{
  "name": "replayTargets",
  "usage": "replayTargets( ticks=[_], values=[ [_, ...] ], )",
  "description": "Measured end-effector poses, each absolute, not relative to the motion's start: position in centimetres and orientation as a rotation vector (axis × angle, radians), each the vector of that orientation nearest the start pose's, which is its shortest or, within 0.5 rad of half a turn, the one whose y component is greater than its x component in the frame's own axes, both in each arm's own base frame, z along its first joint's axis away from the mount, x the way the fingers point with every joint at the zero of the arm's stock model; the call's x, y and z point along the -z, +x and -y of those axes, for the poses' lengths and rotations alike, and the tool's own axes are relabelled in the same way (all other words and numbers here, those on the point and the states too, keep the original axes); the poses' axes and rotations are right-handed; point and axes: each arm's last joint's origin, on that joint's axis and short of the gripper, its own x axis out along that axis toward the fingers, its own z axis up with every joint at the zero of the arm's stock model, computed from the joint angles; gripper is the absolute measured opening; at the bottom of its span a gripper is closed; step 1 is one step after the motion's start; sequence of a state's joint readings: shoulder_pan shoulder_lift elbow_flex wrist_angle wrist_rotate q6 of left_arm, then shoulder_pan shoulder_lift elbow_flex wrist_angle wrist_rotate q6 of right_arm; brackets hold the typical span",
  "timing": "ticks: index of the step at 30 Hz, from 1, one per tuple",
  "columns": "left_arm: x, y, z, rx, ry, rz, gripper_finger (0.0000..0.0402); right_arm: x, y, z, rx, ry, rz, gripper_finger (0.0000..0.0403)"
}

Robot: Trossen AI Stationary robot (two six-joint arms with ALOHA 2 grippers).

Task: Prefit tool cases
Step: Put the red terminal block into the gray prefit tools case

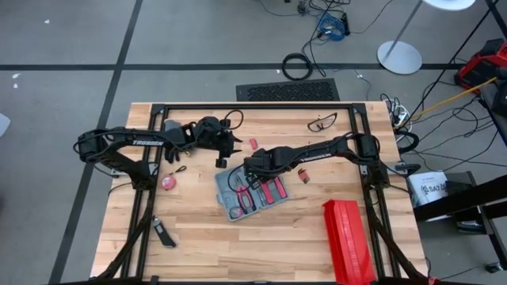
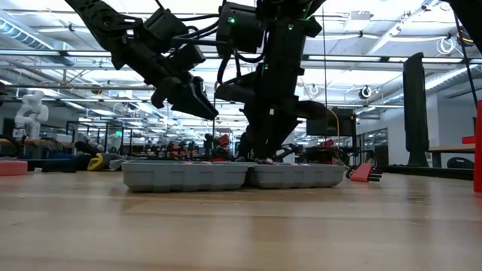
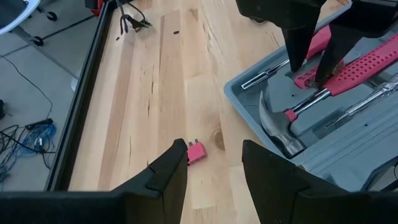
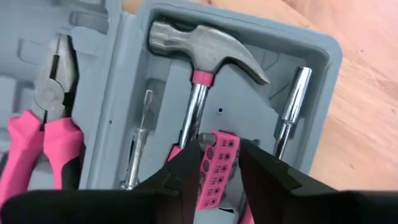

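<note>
Pale butcher-block table (image 1: 198,237) carried the tool case (image 1: 247,191), lying open near its middle. Over the case, the right gripper (image 4: 217,163) pinched a pink bit holder (image 4: 214,167) beside the hammer (image 4: 202,56). Off to one side, the left gripper (image 3: 214,162) hovered, fingers apart, holding nothing.

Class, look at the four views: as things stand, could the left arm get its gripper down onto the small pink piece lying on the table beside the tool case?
Probably yes. The left gripper hangs open just above the small pink piece, with bare wood around it. The right gripper is busy inside the tool case, off to one side.
</note>
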State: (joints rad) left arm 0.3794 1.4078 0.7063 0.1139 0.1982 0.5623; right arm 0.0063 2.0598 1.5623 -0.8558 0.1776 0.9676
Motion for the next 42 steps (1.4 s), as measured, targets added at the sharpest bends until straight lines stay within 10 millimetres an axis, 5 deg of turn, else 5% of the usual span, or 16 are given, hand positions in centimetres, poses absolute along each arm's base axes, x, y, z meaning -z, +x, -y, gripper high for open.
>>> replayTargets(
  ticks=[8, 23, 42],
  values=[
    [-19.8, 26.5, -9.9, 0.015, 0.358, -0.582, 0.0157, -17.9, 41.0, -0.6, 0.714, 0.662, -1.170, 0.0007],
    [-18.7, 26.8, -9.5, 0.153, 0.277, -0.588, 0.0157, -16.3, 41.7, -0.9, 0.689, 0.658, -1.186, 0.0000],
    [-18.5, 26.8, -9.5, 0.157, 0.278, -0.596, 0.0157, -17.2, 40.7, -0.5, 0.769, 0.626, -1.204, 0.0000]
  ],
)
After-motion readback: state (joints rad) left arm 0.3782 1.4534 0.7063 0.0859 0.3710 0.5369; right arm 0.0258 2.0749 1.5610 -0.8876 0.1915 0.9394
